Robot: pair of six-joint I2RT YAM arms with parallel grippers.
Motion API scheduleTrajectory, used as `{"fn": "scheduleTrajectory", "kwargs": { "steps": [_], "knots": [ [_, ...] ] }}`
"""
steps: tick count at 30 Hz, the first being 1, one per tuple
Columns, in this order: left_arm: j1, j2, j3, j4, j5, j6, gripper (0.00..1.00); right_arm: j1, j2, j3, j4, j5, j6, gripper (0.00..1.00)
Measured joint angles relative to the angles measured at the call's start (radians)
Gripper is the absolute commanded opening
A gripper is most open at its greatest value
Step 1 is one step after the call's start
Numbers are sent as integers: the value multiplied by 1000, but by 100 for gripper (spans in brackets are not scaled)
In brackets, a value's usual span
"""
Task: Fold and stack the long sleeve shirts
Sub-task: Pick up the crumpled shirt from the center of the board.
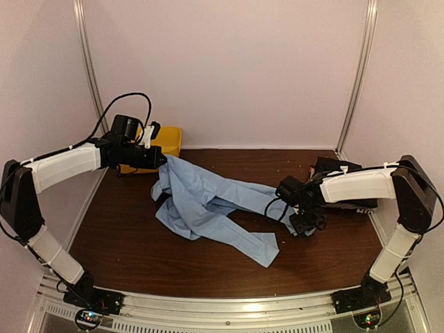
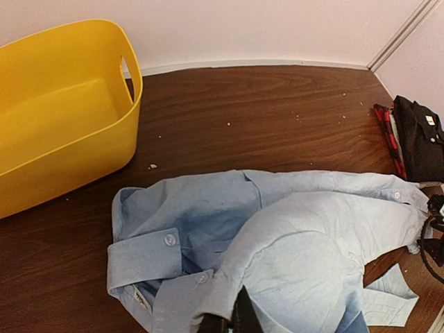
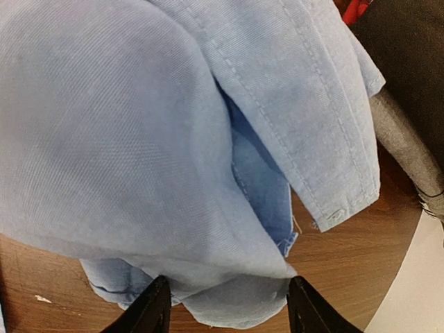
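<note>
Blue shirt (image 1: 201, 194) lies rumpled on the table (image 1: 125, 263), its long axis running far-left to near-right between the arms. Left gripper (image 1: 161, 161) clamps its far-left end.

Left wrist view: cloth slopes up into the pinched fingers (image 2: 243, 312).

Right wrist view: right gripper (image 3: 228, 291) stands open, with the shirt's right hem just ahead and not pinched.

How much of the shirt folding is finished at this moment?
Done, it seems: a black shirt lies in a compact pile at the right edge of the table. In hand: the light blue shirt, crumpled, pinched at one end by the left gripper; the right gripper stands open at the other end. Left: fold it and stack it.
</note>
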Motion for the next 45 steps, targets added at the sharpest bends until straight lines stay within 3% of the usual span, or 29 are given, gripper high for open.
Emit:
{"fn": "scheduleTrajectory", "kwargs": {
  "steps": [7, 20, 26, 32, 45],
  "knots": [
    [0, 0, 15, -2, 16, 0, 0, 0, 0, 0, 9, -10, -3, 55],
    [0, 0, 15, -4, 23, 0, 0, -23, 51, 1, 24, -32, -10, 23],
    [0, 0, 15, -5, 26, 0, 0, -28, 52, 1, 23, -42, -19, 18],
    [0, 0, 14, -5, 25, 0, 0, -28, 34, 1, 12, -55, -18, 0],
    [0, -6, 2, -6, 24, 0, 0, -29, -90, 80, -63, -66, -27, 0]
  ]
}}
